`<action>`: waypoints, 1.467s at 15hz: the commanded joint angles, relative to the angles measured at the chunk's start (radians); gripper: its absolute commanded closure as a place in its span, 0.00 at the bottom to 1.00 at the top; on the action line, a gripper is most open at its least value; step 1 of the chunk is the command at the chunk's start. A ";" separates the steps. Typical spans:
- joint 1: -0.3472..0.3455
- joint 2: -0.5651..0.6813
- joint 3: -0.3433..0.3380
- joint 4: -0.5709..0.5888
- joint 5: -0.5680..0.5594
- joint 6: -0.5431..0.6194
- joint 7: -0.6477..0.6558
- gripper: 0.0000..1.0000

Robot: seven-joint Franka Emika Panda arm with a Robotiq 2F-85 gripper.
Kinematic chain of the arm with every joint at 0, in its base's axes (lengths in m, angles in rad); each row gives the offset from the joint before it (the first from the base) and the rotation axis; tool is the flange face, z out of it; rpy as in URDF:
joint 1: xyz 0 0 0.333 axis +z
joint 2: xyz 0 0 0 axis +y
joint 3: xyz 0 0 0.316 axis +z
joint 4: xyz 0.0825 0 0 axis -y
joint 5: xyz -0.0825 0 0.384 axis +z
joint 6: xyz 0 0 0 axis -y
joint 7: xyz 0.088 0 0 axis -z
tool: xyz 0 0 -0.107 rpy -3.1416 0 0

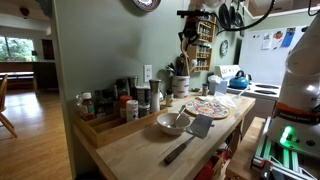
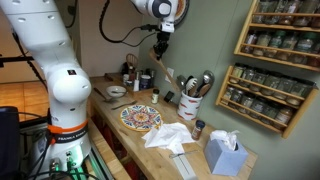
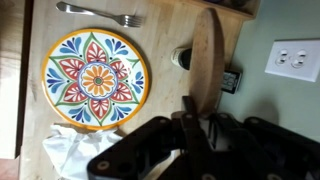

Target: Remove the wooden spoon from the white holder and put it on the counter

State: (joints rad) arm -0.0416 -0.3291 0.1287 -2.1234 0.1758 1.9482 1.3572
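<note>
— Spoon [image 3: 205, 55] up in the air, wooden, broad end pointing away in the wrist view!
— Gripped how?
— Handle pinched tight between the fingers of the tool [image 3: 192, 125], closed right down on it.
— And against the white holder [image 2: 190, 104]?
— Clear of it, hanging higher and off to one side in an exterior view, with other utensils in that pot.
— Underneath?
— Bare wooden tabletop [image 3: 165, 30], with a small dark object just beside the broad end; cannot tell what.
— Further out?
— Painted plate [image 3: 95, 78] lying flat near the spoon, fork [image 3: 100, 15] beyond its far rim, crumpled white cloth [image 3: 72, 150] at its near edge. Wall outlet [image 3: 295, 58] off on the other side.
— Anything more on the tabletop?
— Bowl [image 1: 172, 123] and dark-handled spatula [image 1: 192, 132] close together toward the front edge, tissue box [image 2: 226, 157] at the end.
</note>
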 commanded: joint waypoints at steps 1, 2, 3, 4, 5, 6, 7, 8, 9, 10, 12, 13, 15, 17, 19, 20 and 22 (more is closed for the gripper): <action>0.010 0.011 0.030 0.007 -0.065 -0.098 0.088 0.97; 0.008 0.027 0.036 0.012 -0.079 -0.114 0.111 0.97; 0.008 0.041 0.038 0.016 -0.090 -0.128 0.127 0.97; 0.005 0.055 0.038 0.017 -0.104 -0.129 0.148 0.97; -0.001 0.073 0.033 0.016 -0.119 -0.122 0.170 0.97; -0.004 0.091 0.027 0.016 -0.132 -0.112 0.191 0.97; -0.008 0.114 0.020 0.015 -0.144 -0.104 0.214 0.97; -0.008 0.135 0.011 0.016 -0.151 -0.098 0.225 0.97; -0.009 0.161 0.003 0.017 -0.161 -0.098 0.240 0.97; -0.007 0.184 -0.006 0.019 -0.165 -0.099 0.250 0.97; -0.001 0.231 -0.020 0.018 -0.179 -0.097 0.276 0.97; 0.001 0.253 -0.026 0.013 -0.192 -0.078 0.299 0.97; 0.009 0.293 -0.038 0.007 -0.208 -0.029 0.314 0.97; 0.018 0.327 -0.045 0.001 -0.238 0.020 0.322 0.97; 0.026 0.360 -0.055 -0.006 -0.261 0.070 0.346 0.97; 0.030 0.376 -0.059 -0.007 -0.280 0.092 0.366 0.97; 0.040 0.407 -0.067 -0.007 -0.325 0.134 0.410 0.97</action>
State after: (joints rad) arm -0.0334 0.0421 0.0880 -2.1238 -0.0829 2.0239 1.6937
